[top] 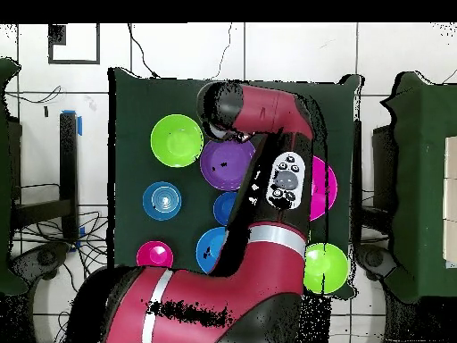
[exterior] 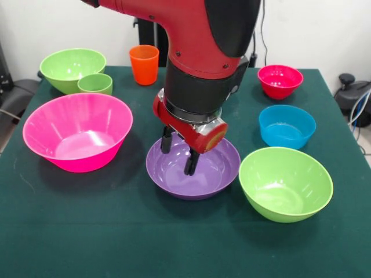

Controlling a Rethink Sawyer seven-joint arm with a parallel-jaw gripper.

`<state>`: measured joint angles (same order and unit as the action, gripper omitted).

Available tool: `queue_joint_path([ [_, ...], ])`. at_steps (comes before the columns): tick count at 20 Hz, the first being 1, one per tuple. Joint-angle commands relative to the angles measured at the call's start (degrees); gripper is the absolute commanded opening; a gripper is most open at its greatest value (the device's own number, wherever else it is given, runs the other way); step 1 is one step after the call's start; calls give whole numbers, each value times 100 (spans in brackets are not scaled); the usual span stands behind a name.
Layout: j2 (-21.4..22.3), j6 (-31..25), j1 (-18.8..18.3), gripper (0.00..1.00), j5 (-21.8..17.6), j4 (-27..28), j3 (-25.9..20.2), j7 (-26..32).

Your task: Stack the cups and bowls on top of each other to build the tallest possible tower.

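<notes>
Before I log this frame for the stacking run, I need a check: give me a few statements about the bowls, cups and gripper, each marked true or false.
1. The gripper hangs over the purple bowl. True.
2. The orange cup stands inside the pink bowl. False: it stands alone on the table near the far edge, and the pink bowl holds nothing.
3. The small light green cup sits right against a lime green bowl. True.
4. The red bowl is nested in the blue bowl. False: they sit apart, each on the cloth.
5. The gripper holds a bowl. False: its fingers are apart and hold nothing.
</notes>
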<state>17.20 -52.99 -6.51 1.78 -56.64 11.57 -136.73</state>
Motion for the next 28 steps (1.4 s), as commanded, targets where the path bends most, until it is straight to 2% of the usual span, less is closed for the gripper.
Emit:
queue_joint_path([
  [1, 80, -488, -62, 100, 109, -65, -167, -584],
  [10, 22, -612, 94, 100, 235, 170, -74, -815],
  [15, -9, -380, 146, 100, 452, 83, -74, -1020],
  [18, -188, -72, 109, 100, 521, 113, -126, -1010],
  [21, -424, 338, 74, 100, 507, 191, -176, -872],
  [28, -698, 555, -42, 100, 330, 468, -314, -183],
])
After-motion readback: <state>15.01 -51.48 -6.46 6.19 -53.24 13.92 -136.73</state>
